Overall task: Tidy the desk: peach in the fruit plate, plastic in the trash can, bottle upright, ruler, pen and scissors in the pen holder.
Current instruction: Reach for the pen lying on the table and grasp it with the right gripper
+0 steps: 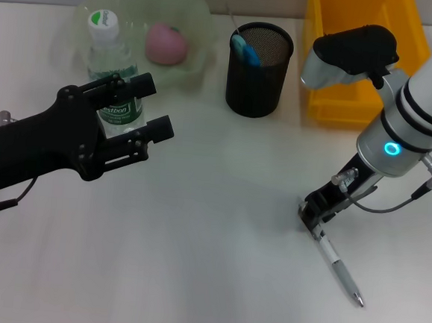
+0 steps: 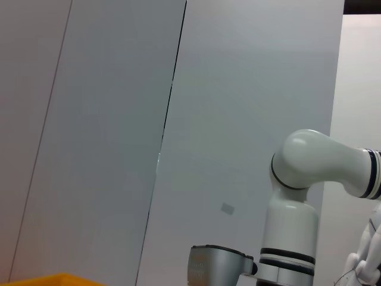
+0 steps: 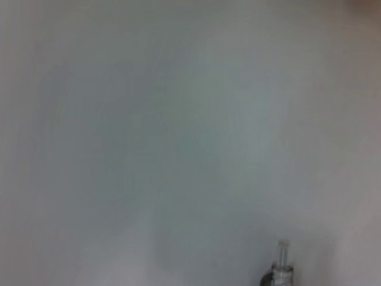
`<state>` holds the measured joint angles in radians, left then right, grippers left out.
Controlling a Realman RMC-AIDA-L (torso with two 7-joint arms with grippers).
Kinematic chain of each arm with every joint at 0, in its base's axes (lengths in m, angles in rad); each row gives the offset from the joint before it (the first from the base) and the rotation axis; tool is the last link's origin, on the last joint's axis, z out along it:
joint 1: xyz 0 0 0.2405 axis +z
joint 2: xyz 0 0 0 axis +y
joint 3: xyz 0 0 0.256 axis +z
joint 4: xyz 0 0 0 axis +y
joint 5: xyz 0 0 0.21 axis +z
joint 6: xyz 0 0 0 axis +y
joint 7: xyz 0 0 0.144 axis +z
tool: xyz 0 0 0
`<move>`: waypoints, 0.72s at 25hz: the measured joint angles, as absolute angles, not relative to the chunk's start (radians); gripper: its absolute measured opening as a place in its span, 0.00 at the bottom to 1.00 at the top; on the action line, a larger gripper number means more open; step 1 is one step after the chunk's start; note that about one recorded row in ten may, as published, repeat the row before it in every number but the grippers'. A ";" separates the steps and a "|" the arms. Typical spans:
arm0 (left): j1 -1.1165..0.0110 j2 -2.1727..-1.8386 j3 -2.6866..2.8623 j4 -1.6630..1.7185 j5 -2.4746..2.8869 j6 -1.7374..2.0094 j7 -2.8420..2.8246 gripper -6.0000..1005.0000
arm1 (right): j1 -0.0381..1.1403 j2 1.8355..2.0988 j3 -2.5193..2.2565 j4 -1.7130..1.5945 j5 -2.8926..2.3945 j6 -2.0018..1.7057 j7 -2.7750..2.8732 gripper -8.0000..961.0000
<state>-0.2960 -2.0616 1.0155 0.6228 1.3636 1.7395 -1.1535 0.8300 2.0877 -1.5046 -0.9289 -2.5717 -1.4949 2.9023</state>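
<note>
Pen (image 1: 340,270) lies on the desk (image 1: 208,266), its long axis running from the right gripper (image 1: 315,216) outward toward the robot. The jaws seem clamped on the pen's near end, though the fingers are partly hidden. Left gripper (image 1: 149,120), jaws apart, flanks the upright bottle (image 1: 112,71), far from the pen.

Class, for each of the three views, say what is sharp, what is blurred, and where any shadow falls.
Head view: sharp; the right gripper casts a soft shadow on the table beside the pen. Left wrist view: sharp, evenly lit wall panels and the right arm, no desk. Right wrist view: blurred pale surface, with one small object at the edge.
</note>
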 joint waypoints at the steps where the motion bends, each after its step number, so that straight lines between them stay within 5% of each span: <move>1: -0.296 -2.062 1.016 0.623 1.364 1.739 -1.154 0.70 | 0.830 2.088 -1.505 -0.929 -2.570 -1.495 2.902 0.28; 18: -0.294 -2.062 1.015 0.623 1.364 1.741 -1.154 0.70 | 0.831 2.088 -1.518 -0.925 -2.562 -1.494 2.901 0.27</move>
<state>-0.2944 -2.0616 1.0155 0.6228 1.3636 1.7411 -1.1535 0.8314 2.0877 -1.5178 -0.9246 -2.5619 -1.4940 2.9007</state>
